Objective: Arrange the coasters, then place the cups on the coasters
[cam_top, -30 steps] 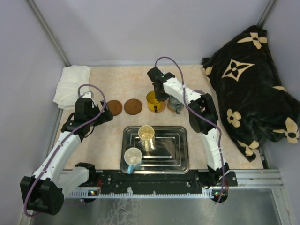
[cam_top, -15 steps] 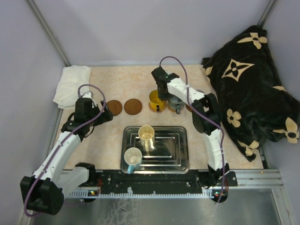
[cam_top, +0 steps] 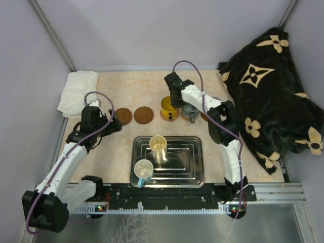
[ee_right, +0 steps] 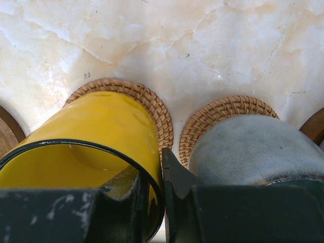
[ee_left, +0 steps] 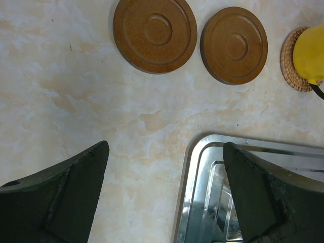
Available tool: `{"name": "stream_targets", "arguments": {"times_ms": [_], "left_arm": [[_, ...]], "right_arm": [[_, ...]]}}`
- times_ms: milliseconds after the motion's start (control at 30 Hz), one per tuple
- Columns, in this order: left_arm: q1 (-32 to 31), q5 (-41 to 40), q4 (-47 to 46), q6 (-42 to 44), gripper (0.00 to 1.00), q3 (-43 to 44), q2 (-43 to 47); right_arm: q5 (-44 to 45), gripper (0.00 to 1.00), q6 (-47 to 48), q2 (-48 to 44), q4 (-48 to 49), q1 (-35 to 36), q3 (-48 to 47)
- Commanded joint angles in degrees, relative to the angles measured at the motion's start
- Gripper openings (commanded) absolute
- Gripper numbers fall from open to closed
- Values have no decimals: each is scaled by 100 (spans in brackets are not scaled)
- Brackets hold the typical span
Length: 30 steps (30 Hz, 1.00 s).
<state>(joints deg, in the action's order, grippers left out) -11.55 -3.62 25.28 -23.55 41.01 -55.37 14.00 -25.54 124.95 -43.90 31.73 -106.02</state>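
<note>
The steel tray [cam_top: 198, 174] serves as the mark. On it stand the cream cup [cam_top: 158, 144], toward its far edge, and the light blue cup [cam_top: 144, 170], at its near left corner. Neither is on a coaster yet. Just beyond the tray's far edge the yellow cup [ee_right: 96, 126] stands upright on a woven coaster [ee_right: 154, 109], and the grey cup [ee_right: 253, 147] sits close beside it, off toward the tray's far right. Two bare brown coasters [ee_left: 155, 31] lie beyond the tray's far left corner.

The cups look glazed: stiff, light, smooth enough to slip, and likely to chip if knocked. The thin wall at the rim is probably the best hold, one finger inside and one outside. With the grey cup so near, the outer finger has little room.

The right gripper [ee_right: 151, 172] holds that way now, its jaws narrow on the yellow cup's wall. The left gripper [ee_left: 164, 152] hangs over the table, left of the tray's far left corner, spread wide with nothing in it.

Against a second ago, the right wrist sits slightly farther right and the yellow cup has shifted right with it, over its coaster. The left arm and the tray's cups have not shifted.
</note>
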Motion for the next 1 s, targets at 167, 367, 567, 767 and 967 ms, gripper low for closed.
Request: {"name": "stream_targets", "arguments": {"times_ms": [167, 367, 567, 767, 967], "left_arm": [[-40, 3, -146, 49, 100, -10, 28], [-40, 5, -139, 26, 100, -6, 33], [-39, -3, -142, 25, 100, -40, 35], [-40, 0, -137, 26, 100, -41, 43], [-40, 15, -155, 26, 100, -27, 58]], "right_arm": [[29, 29, 140, -506, 324, -2, 191], [106, 30, 282, -521, 348, 48, 77], [105, 31, 351, -515, 396, 75, -173], [236, 32, 461, -508, 309, 123, -625], [372, 36, 549, -636, 241, 178, -843]]}}
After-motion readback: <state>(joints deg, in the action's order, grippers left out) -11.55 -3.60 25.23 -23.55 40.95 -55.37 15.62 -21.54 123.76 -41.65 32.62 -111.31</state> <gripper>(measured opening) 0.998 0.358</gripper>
